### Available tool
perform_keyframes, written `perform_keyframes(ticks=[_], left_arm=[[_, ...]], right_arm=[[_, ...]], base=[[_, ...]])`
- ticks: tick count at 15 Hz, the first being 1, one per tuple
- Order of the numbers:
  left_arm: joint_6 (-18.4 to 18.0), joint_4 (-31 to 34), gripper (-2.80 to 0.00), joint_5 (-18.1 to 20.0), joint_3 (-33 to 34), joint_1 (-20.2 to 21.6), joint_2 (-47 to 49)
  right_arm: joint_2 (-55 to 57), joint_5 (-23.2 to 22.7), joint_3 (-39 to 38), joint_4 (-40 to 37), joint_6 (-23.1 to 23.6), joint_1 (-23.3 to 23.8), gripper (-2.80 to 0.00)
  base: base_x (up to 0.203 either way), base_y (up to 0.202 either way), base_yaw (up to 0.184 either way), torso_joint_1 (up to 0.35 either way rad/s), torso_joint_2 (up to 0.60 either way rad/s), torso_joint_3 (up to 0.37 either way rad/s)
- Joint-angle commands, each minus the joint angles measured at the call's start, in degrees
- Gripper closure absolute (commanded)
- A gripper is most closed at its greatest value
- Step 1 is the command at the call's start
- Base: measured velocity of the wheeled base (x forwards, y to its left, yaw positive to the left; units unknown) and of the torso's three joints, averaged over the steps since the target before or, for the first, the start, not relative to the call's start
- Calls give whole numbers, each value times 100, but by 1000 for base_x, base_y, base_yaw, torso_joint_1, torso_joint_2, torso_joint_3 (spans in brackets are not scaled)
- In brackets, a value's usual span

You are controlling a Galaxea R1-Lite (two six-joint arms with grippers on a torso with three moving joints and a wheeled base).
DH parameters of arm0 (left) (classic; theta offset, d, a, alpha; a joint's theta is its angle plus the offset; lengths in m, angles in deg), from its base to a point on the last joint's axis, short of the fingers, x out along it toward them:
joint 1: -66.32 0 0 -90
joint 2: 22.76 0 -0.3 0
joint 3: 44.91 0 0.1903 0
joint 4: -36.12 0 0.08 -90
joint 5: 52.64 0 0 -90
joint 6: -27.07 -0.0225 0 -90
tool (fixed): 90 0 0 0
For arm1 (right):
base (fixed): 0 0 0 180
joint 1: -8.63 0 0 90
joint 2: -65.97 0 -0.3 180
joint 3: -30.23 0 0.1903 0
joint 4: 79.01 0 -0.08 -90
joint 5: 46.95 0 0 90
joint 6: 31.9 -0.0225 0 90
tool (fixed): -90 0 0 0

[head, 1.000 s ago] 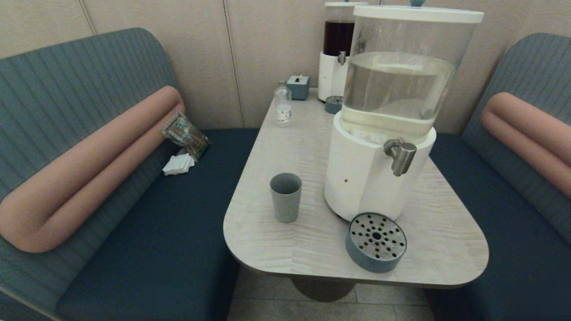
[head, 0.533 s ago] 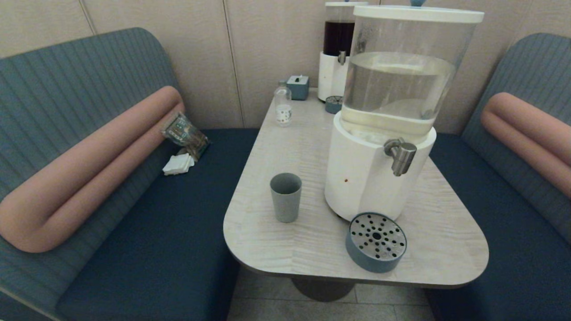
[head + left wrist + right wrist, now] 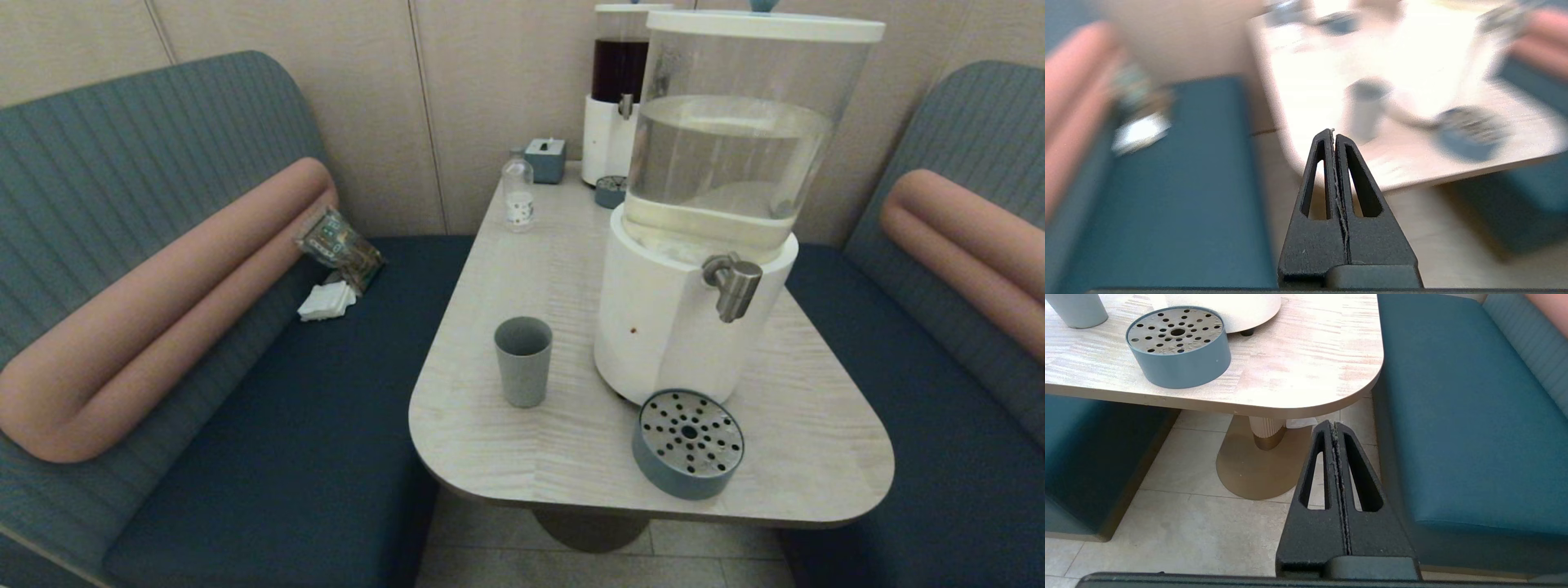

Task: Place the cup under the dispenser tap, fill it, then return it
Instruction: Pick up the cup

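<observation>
Pale wood-grain table (image 3: 563,269) with rounded corners on a single pedestal base (image 3: 1257,465), set between two dark blue bench seats. Directly on it: grey-blue cup (image 3: 522,361) upright near the front left, apart from the big clear-tank dispenser (image 3: 694,318) on its white base to the right. Round perforated drip tray (image 3: 687,443) sits just in front of that dispenser's base, near the front edge. At the far end: small clear bottle (image 3: 518,190), blue-grey tissue box (image 3: 545,159), narrower dark-liquid dispenser (image 3: 617,90) and a second small drip tray (image 3: 610,191) before it. On the left bench seat (image 3: 286,425): a printed packet (image 3: 339,247) and white folded napkins (image 3: 326,301).
</observation>
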Motion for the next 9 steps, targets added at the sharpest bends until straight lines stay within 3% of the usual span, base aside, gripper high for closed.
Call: perform_keyframes(ticks=[1, 2, 4, 9], left_arm=[[33, -1338, 0, 1004, -161, -51, 1820], [23, -2136, 0, 1536, -83, -62, 2388], [-3, -3587, 0, 2225, 262, -76, 3338], [-224, -6463, 0, 2965, 834, -85, 6011]], right_arm=[[5, 0, 0, -3, 0, 0, 0], [1, 5, 0, -3, 0, 0, 0], [-1, 0, 0, -3, 0, 0, 0], [-2, 0, 0, -3, 0, 0, 0]], base=[[0, 0, 0, 0, 0, 0], [0, 0, 0, 0, 0, 0], [0, 0, 0, 0, 0, 0], [0, 0, 0, 0, 0, 0]])
